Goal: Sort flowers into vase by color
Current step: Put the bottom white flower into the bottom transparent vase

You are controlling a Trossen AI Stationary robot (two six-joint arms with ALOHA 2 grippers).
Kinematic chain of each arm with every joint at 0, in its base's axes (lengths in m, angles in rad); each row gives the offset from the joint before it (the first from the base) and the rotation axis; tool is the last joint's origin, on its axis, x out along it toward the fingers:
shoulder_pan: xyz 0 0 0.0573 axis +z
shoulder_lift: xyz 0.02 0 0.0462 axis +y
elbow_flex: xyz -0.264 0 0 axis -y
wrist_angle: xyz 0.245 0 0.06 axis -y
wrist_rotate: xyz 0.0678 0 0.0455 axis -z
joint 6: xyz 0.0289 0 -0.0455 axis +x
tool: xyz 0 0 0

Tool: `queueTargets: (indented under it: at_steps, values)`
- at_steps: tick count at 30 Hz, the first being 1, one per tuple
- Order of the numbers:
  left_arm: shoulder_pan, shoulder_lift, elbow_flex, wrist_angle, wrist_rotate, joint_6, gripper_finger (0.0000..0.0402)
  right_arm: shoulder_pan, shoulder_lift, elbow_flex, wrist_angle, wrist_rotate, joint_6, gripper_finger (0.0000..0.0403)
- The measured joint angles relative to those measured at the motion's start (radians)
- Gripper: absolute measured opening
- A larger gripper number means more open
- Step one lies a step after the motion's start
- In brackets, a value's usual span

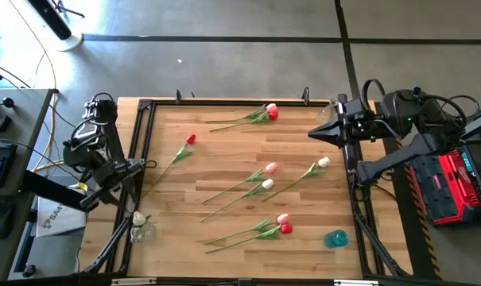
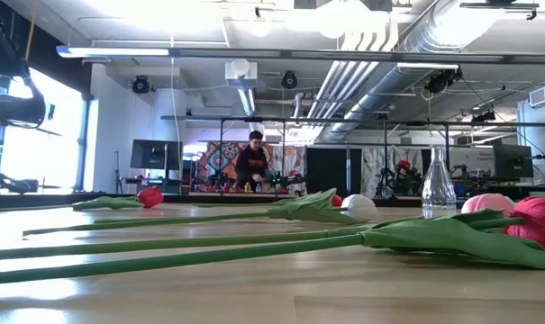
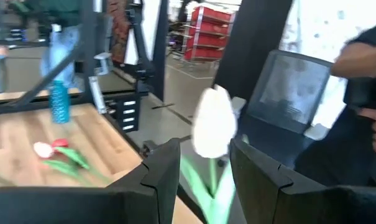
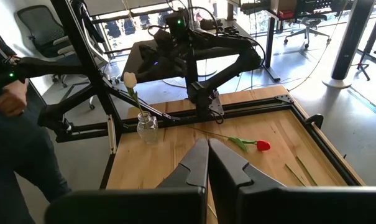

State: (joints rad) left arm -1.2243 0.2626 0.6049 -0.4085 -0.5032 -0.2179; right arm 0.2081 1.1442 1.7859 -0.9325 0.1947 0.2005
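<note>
Now left gripper [image 3: 203,165] — just short of white tulip [image 3: 214,129] — upright.

Legible text — partial: letters starting "SA" can be read on the box beside the left arm — other markings too blurred.

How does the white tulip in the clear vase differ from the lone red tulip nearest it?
The white tulip has a cream-white head; the red tulip has a red one. The white tulip stands upright in the clear vase; the red tulip lies flat on the table. The white tulip sits just beyond the fingertips of the part-open left gripper; the red tulip lies untouched. Both have green stems and leaves.
</note>
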Motion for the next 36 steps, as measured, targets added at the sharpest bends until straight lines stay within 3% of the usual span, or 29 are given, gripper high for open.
queueTargets:
  at_steps: [9, 16, 27, 36]
  values:
    - [0.029, 0.056, 0.111, -0.106, -0.181, -0.017, 0.0129, 0.000, 0.000, 0.000, 0.000, 0.000, 0.000, 0.0000]
    - [0.144, 0.146, 0.229, -0.238, -0.208, -0.063, 0.0129, 0.000, 0.000, 0.000, 0.000, 0.000, 0.000, 0.0000]
    - [0.398, 0.304, 0.330, -0.261, -0.064, -0.050, 0.0129, 0.000, 0.000, 0.000, 0.000, 0.000, 0.000, 0.0000]
    - [0.617, 0.541, 0.407, -0.204, 0.120, 0.001, 0.0129, 0.000, 0.000, 0.000, -0.001, 0.000, 0.000, 0.0000]
